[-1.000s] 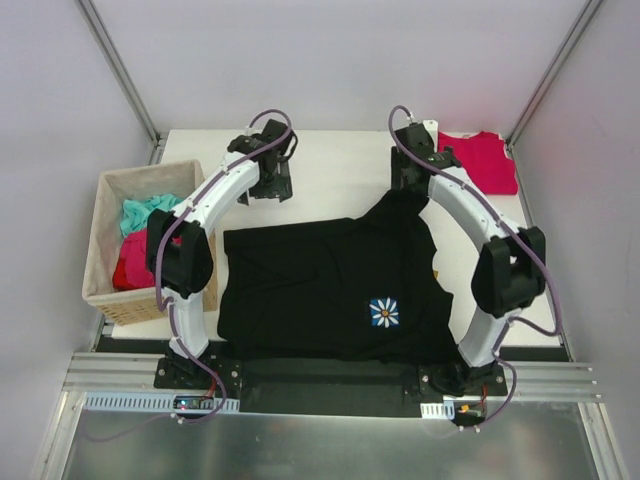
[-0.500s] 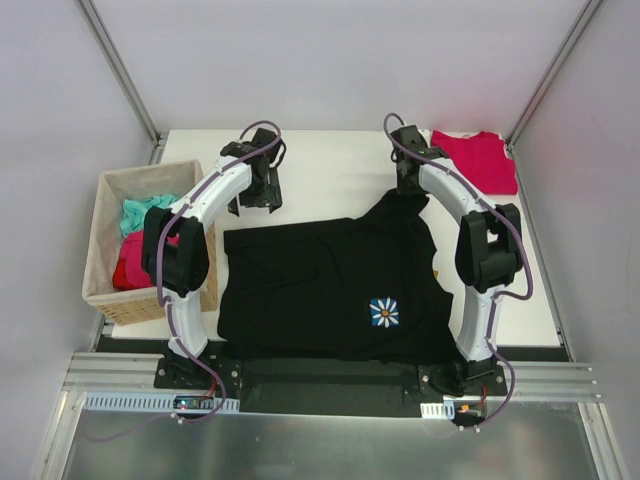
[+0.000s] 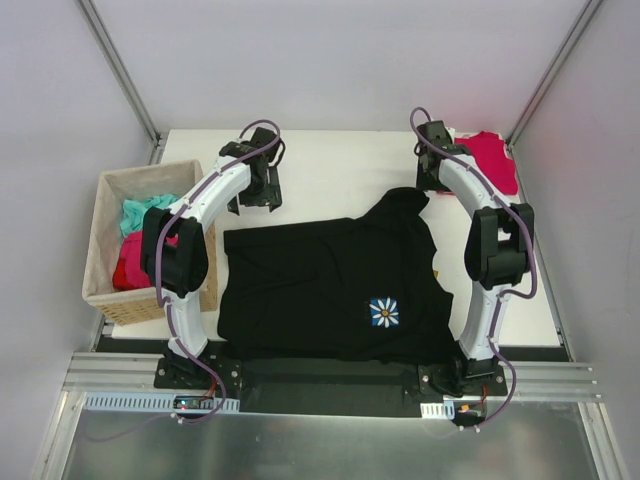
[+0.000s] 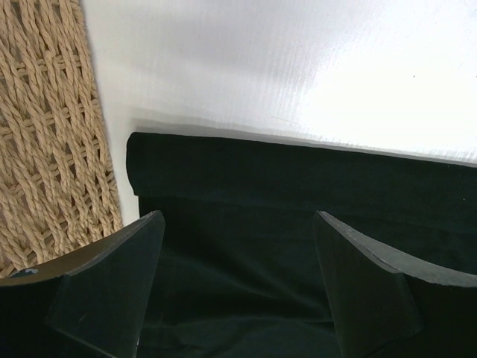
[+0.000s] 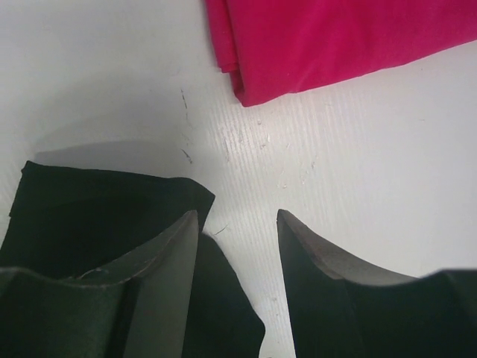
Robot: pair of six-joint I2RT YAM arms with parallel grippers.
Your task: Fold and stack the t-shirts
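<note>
The black t-shirt (image 3: 320, 280) lies spread flat on the table, its pale flower emblem (image 3: 384, 312) facing up. At its far left corner my left gripper (image 3: 256, 194) hovers open, and the black cloth (image 4: 298, 179) fills the space under its gripper (image 4: 237, 220). A folded crimson t-shirt (image 3: 488, 160) rests at the back right. My right gripper (image 3: 437, 182) sits between the two shirts, open, its jaws partly apart with bare table between them (image 5: 238, 216). The black cloth (image 5: 97, 201) lies under its left finger, and the crimson shirt (image 5: 335, 37) is just beyond the tips.
A woven tan basket (image 3: 105, 230) stands at the table's left edge, holding teal cloth (image 3: 140, 212) and red cloth (image 3: 130, 265). Its weave (image 4: 45, 134) fills the left of the left wrist view. White table (image 3: 340, 165) shows behind the black shirt.
My right gripper has left the black shirt's raised back edge and moved right toward the crimson shirt, jaws narrower. The shirt's peak still stands. The left gripper shifted slightly left, then held still.
</note>
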